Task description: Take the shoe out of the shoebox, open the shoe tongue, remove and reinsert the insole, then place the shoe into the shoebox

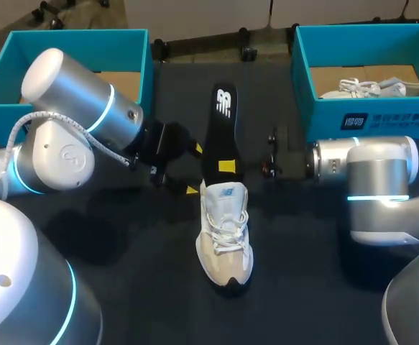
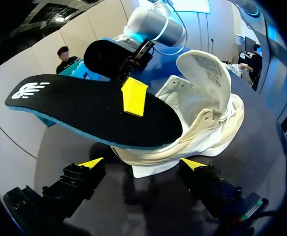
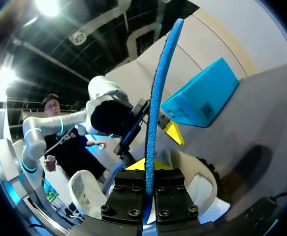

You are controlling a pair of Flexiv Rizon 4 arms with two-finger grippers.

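Observation:
A beige and white shoe [image 1: 225, 237] stands on the dark table, toe toward the front, its tongue [image 2: 205, 66] pulled up and back. My right gripper [image 1: 226, 167] is shut on a black insole [image 1: 222, 129] with a blue underside. The insole is held above the shoe's opening and stretches toward the back of the table. In the right wrist view the insole [image 3: 155, 93] stands edge-on between my right gripper [image 3: 147, 167], with the shoe [image 3: 197, 189] below. My left gripper [image 1: 195, 169] is open just left of the shoe's opening. In the left wrist view my left gripper [image 2: 142, 163] faces the shoe [image 2: 207, 118] and the insole [image 2: 84, 105].
A teal shoebox [image 1: 134, 43] sits at the back left, behind my left arm. A second teal shoebox [image 1: 367, 115] at the back right holds another pale shoe [image 1: 381, 88]. Bare dark table lies either side of the shoe at the front.

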